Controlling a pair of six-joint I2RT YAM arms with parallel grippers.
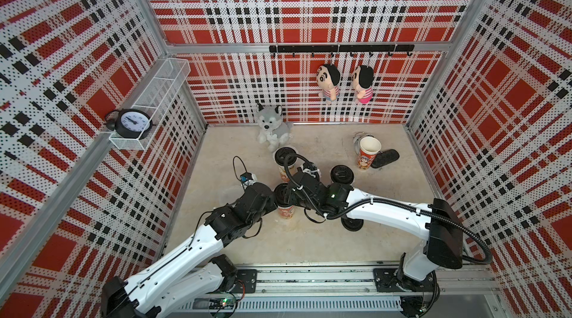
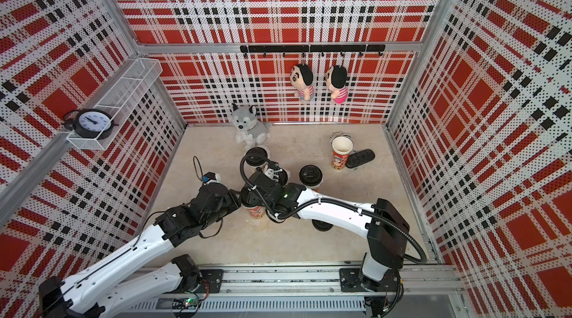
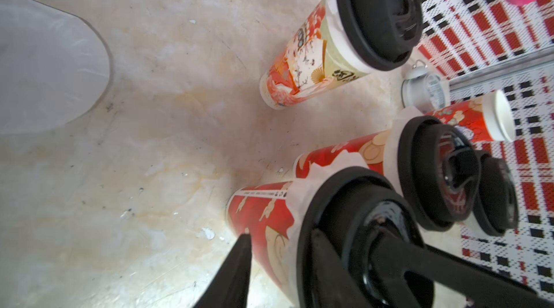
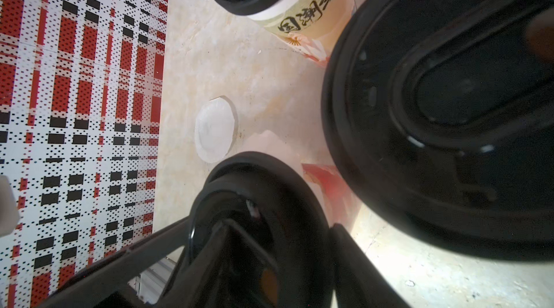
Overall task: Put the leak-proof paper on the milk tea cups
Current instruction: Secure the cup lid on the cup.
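The counter (image 1: pixel 309 248) is carrying the milk tea cups (image 3: pixel 311 60) in a loose cluster around its middle, and four of them are wearing black lids. The fifth, the open cup (image 1: pixel 368 152), is standing bare-mouthed at about 2 o'clock from the near red cup (image 1: pixel 286 212), well apart from both arms. It looks to be the one waiting for its sheet.

Both grippers are meeting over the near red cup. The left gripper (image 3: pixel 278 234) is sitting with its jaws apart, astride the rim of that cup's black lid (image 3: pixel 344 189). One finger is out beside the cup wall and the other is on the lid's top. Wall and paper are showing between the outer finger and the rim, so nothing is being pinched. The right gripper (image 4: pixel 278 227) appears to be straddling the same lid's edge; whether it is clamping the lid or only resting there I cannot tell.

The leak-proof paper (image 3: pixel 302 198) for this cup is sitting crimped under the lid, its white frill poking out below the rim. The spare sheets (image 1: pixel 230 195) are lying flat on the counter at 9 o'clock from the near red cup, just beside the left arm's wrist.

To do this well, the left gripper should be rising straight up off the lid, not dragging sideways. A snagged finger could be tilting the tall cup or tugging the frill loose. The sheets look thin and clingy, so the next pick is calling for a shallow pinch at the stack's edge, taking one only.
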